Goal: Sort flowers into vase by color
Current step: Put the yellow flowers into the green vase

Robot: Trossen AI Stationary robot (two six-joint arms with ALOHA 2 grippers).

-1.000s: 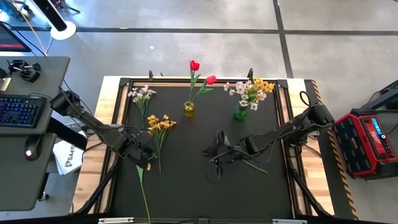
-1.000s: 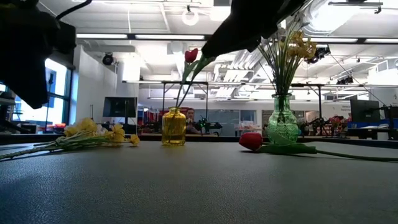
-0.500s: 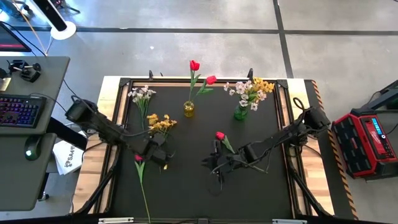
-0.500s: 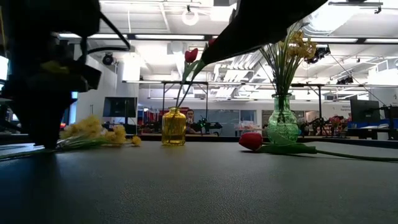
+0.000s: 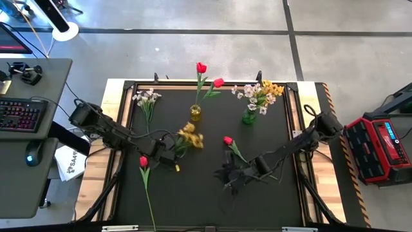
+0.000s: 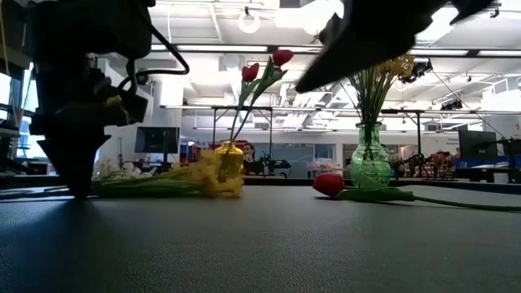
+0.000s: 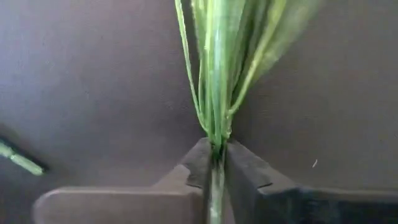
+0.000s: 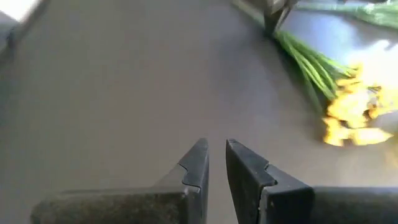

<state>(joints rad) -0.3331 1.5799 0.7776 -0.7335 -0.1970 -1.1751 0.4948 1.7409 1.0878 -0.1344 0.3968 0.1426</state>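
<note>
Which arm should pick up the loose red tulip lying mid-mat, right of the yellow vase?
Right. The right gripper sits empty just below that red tulip, while the left gripper is shut on the yellow spray.

A robotics lab in an open industrial hall. The black-topped work table (image 5: 212, 193) stands on a polished concrete floor (image 5: 193, 45) marked with dark lines. Beside it are a desk with a backlit keyboard (image 5: 18, 116) and mouse (image 5: 31, 158), and a red equipment case (image 5: 383, 145). Across the table: ceiling strip lights (image 6: 212, 49), exposed ducts, distant benches.
</note>
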